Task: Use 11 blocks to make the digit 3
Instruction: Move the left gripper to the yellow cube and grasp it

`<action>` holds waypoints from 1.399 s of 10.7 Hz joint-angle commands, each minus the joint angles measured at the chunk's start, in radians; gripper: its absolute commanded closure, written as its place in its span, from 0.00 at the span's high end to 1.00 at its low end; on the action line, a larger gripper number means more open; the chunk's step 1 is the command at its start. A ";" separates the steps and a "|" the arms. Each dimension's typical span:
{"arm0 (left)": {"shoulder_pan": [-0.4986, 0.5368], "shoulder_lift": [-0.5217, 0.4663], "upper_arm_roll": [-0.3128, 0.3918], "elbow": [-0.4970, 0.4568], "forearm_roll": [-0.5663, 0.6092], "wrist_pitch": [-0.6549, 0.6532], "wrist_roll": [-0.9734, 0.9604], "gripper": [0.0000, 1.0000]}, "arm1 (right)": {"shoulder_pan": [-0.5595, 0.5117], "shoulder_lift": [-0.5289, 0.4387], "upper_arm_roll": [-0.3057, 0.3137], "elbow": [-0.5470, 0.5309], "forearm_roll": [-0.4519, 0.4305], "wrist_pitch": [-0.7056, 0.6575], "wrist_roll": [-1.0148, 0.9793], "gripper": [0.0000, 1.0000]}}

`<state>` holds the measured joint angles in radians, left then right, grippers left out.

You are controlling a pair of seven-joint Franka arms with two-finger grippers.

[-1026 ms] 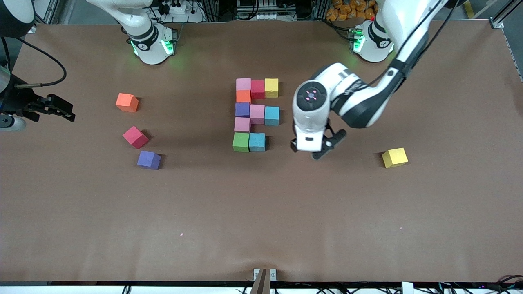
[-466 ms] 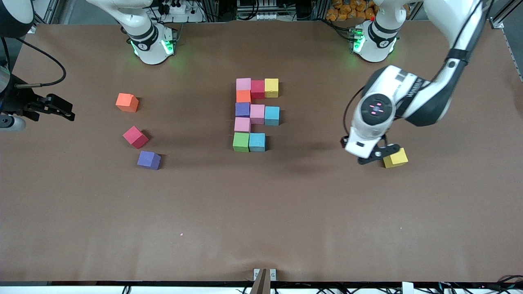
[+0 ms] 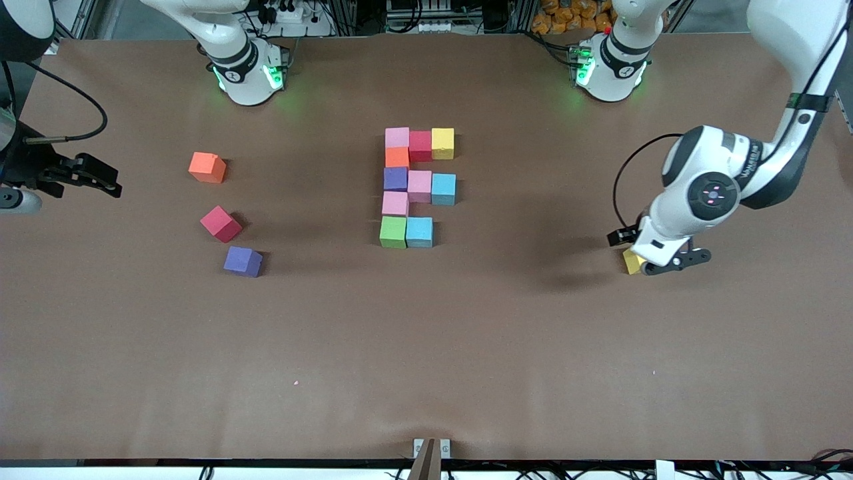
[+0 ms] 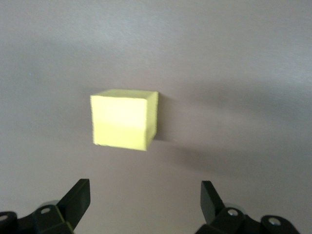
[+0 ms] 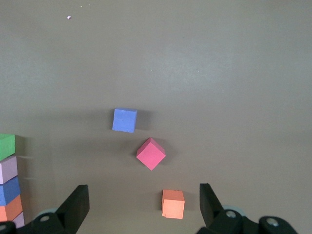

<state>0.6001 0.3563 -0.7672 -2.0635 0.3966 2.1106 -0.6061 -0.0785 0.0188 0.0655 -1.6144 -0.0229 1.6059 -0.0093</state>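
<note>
Block layout on the table [image 3: 426, 347], one moment.

You'll find the ten-block cluster [image 3: 408, 187] mid-table, closer to the arm bases' edge: a five-block column on the side toward the right arm's end, with rows running from it toward the left arm's end, three blocks farthest from the front camera, three in the middle, two nearest. Toward the right arm's end lie three loose blocks, well apart from the cluster: the farthest loose block [image 3: 207, 167], the middle loose block [image 3: 221, 223], and the nearest loose block [image 3: 243, 261]. The lone block [image 3: 631, 262] sits toward the left arm's end, under the left gripper [image 4: 144, 190]. The right gripper [image 3: 100, 180] waits at the edge of the right arm's end.
</note>
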 commanded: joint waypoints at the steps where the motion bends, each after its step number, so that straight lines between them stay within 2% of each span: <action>1: 0.055 -0.011 -0.023 -0.024 -0.002 0.035 0.075 1.00 | -0.003 0.000 0.000 0.004 0.000 -0.007 0.005 1.00; 3: 0.079 0.033 -0.021 -0.021 0.025 0.086 0.089 1.00 | -0.003 0.000 0.002 0.004 0.000 -0.007 0.005 1.00; 5: 0.087 0.087 -0.020 -0.020 0.111 0.121 0.089 1.00 | 0.005 0.000 0.002 0.004 0.000 -0.009 0.005 1.00; 8: 0.106 0.131 -0.018 -0.003 0.116 0.132 0.088 1.00 | -0.003 0.009 0.002 0.010 0.001 0.008 -0.032 1.00; 11: 0.106 0.188 0.005 0.025 0.192 0.141 0.071 1.00 | -0.006 0.015 0.002 0.013 0.001 0.012 -0.034 1.00; 15: 0.102 0.239 0.006 0.052 0.197 0.150 0.069 1.00 | -0.007 0.015 0.000 0.013 0.000 0.011 -0.040 1.00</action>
<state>0.6971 0.5707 -0.7538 -2.0289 0.5628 2.2523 -0.5299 -0.0787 0.0291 0.0653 -1.6142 -0.0229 1.6198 -0.0319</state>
